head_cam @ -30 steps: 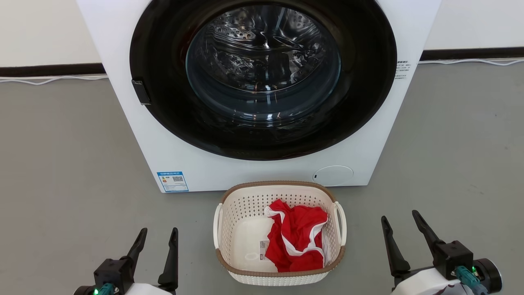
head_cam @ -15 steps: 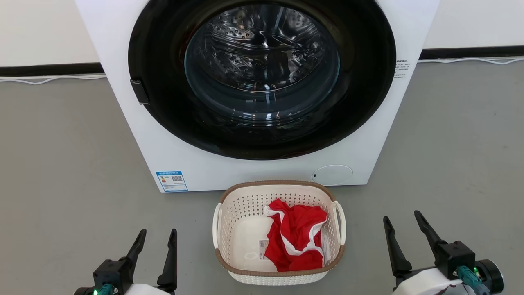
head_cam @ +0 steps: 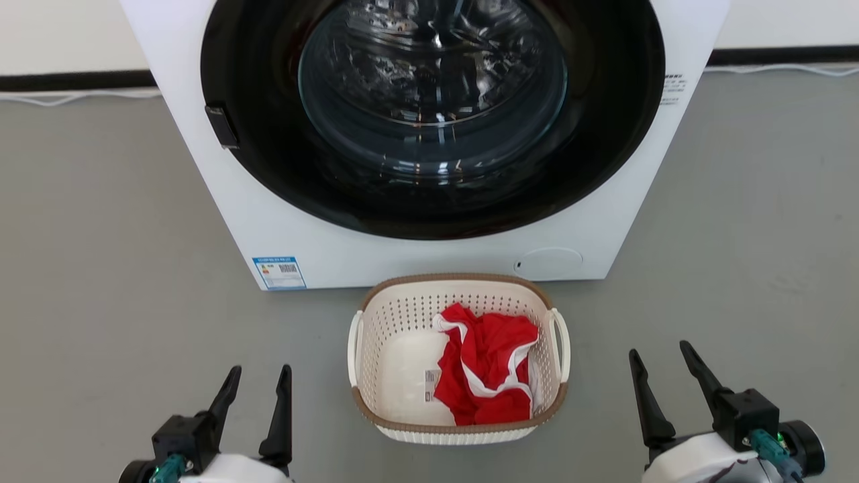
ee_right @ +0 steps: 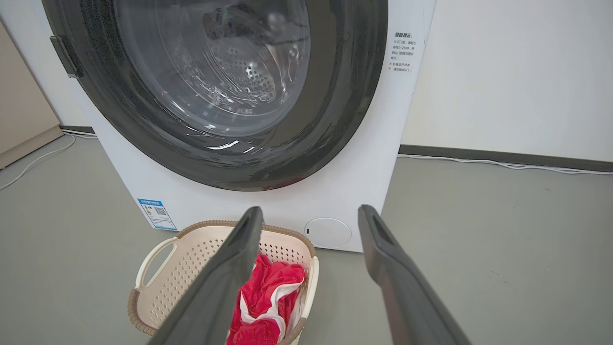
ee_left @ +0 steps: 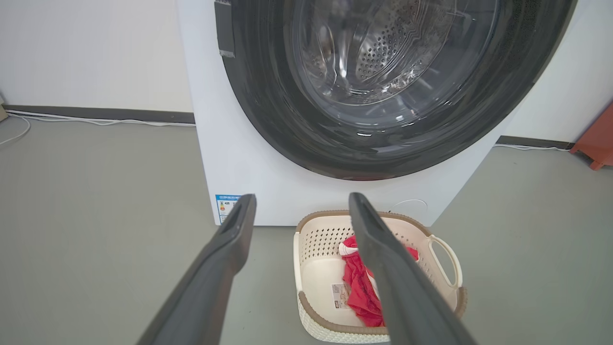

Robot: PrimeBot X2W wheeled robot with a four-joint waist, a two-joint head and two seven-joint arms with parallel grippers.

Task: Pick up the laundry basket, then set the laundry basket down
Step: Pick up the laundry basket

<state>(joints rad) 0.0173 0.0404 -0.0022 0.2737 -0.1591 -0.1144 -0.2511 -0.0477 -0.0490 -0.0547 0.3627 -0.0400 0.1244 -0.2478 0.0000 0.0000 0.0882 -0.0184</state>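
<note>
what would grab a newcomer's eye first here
The white washing machine with its big dark round door dominates the top centre. Right before it on the grey floor sits the small cream laundry basket, a red garment crumpled inside. The left gripper and right gripper stand open at the lower corners, clear of it.

The laundry basket (head_cam: 402,315) is cream-white with little holes and a brown rim (head_cam: 456,277). The cloth (head_cam: 486,376) in it is red with white edges. The washing machine (head_cam: 416,258) is white with a black door ring (head_cam: 268,168) and a blue sticker (head_cam: 278,272). The floor (head_cam: 100,268) is grey.
</note>
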